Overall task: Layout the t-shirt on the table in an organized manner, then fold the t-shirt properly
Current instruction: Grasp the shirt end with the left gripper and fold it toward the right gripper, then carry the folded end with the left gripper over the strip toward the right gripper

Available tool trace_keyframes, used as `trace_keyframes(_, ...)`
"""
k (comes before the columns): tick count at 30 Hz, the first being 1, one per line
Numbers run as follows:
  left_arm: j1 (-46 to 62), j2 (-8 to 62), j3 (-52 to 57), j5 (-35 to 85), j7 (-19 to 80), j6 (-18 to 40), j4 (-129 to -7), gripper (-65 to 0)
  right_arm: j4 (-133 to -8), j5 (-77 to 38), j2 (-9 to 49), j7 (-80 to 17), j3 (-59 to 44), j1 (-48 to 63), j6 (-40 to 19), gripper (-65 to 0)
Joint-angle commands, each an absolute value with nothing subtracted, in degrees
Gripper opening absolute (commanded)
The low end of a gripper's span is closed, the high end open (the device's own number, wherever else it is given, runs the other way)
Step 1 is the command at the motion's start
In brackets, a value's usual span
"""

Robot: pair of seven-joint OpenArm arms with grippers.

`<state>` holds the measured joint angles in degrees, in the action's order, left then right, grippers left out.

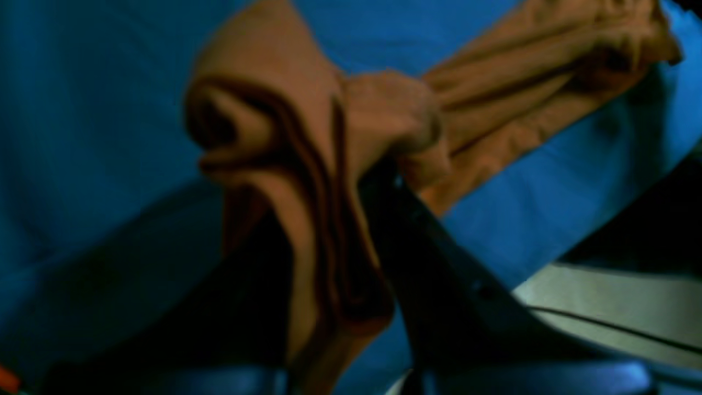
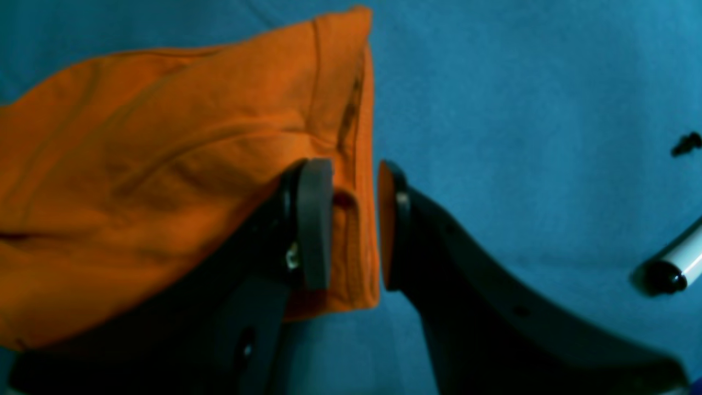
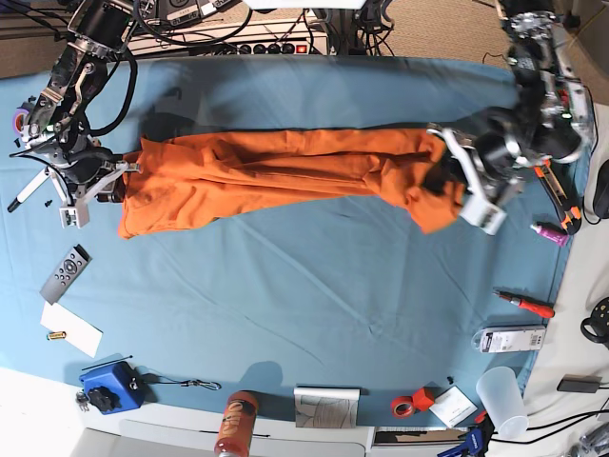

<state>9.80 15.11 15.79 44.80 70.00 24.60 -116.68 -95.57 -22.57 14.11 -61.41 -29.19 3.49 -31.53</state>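
Observation:
The orange t-shirt is stretched in a long bunched band across the far half of the light-blue table. My right gripper is part open above its left end. In the right wrist view the gripper has both pads apart above a folded hem of the shirt. My left gripper holds the right end, which droops in a crumpled flap. The left wrist view is blurred. There the shirt bunches over the dark fingers of the gripper.
A remote, a white paper and a blue box lie at the front left. An orange bottle is at the front middle; a tape roll, a cup and a red screwdriver lie at the front right. A white marker lies near my right gripper.

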Motion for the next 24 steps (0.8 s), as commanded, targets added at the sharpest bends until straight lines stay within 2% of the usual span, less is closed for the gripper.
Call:
trace_keyframes(1,9.17,15.33,13.74,43.79,68.18,23.35,-117.58,-65.0,-96.47,-23.09,15.07,-59.92,-29.47,2.70,-31.68,-49.9)
trace_keyframes(11,4.47,8.32,-7.62,20.25,64.49,12.64,-117.60,-65.0,-96.47,-23.09,15.09,-59.48,-29.47,2.68,-31.70,-49.9)
trace_keyframes(19,2.52,3.29,-19.42,8.80,63.88,7.81,-116.84,-65.0,-96.47,-23.07,15.09,-59.31,-29.47,2.68,-31.68,-49.9)
trace_keyframes(24,2.55,2.02,-25.85,3.44,60.07,5.69,-116.84,-65.0,-96.47,-23.07,15.07,-59.13,-29.47,2.70,-31.68,-49.9)
